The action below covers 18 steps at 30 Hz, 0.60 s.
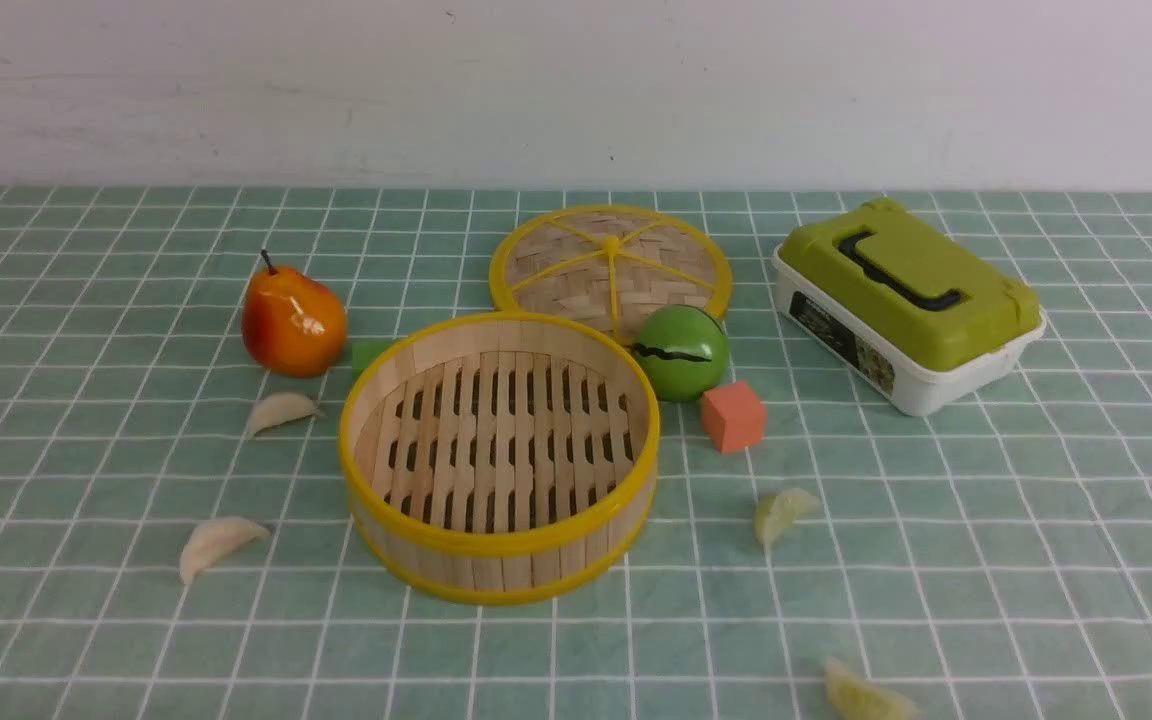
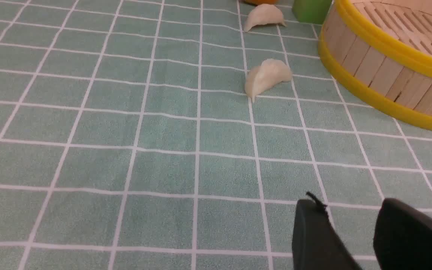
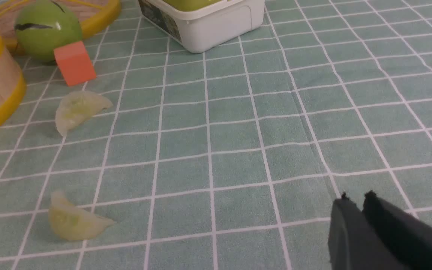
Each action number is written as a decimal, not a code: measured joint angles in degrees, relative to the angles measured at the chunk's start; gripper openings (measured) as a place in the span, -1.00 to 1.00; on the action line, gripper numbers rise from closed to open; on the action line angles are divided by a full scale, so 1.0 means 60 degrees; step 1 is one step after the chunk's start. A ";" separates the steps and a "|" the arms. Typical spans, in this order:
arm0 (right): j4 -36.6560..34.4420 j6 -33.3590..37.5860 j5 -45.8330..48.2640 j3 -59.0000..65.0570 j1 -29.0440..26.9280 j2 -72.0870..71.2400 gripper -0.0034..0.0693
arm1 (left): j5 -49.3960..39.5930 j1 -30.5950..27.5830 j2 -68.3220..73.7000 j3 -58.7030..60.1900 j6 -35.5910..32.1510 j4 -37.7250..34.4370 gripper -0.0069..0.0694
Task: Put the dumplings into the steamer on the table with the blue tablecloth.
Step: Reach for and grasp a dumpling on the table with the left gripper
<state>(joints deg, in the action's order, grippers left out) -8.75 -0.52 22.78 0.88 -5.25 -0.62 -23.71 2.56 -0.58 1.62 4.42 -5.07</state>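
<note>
On the blue tablecloth (image 1: 1036,520), a white dumpling (image 2: 267,77) is found ahead of the slightly parted left gripper (image 2: 349,205), near the steamer (image 2: 369,75); the right gripper (image 3: 356,197) is pinched closed, empty.

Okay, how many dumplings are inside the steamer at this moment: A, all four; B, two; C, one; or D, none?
D: the steamer has bare slats, while two white dumplings and two yellow-green dumplings lie outside it on the tablecloth.
</note>
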 joint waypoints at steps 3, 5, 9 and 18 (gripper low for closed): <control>0.0000 0.0000 0.0000 0.0000 0.0000 0.0000 -0.74 | 0.0000 0.0000 0.0000 0.0000 0.0000 0.0000 -0.20; 0.0000 0.0000 0.0000 0.0000 0.0000 0.0000 -0.72 | 0.0000 0.0000 0.0000 0.0000 0.0000 0.0000 -0.20; 0.0000 0.0000 0.0000 0.0000 0.0000 0.0000 -0.70 | 0.0000 0.0000 0.0000 0.0000 0.0000 0.0000 -0.20; 0.0000 0.0000 0.0000 0.0000 0.0000 0.0000 -0.67 | 0.0000 0.0000 0.0000 0.0000 0.0000 0.0000 -0.20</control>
<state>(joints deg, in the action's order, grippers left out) -8.75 -0.52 22.78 0.88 -5.25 -0.62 -23.71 2.56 -0.58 1.62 4.42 -5.07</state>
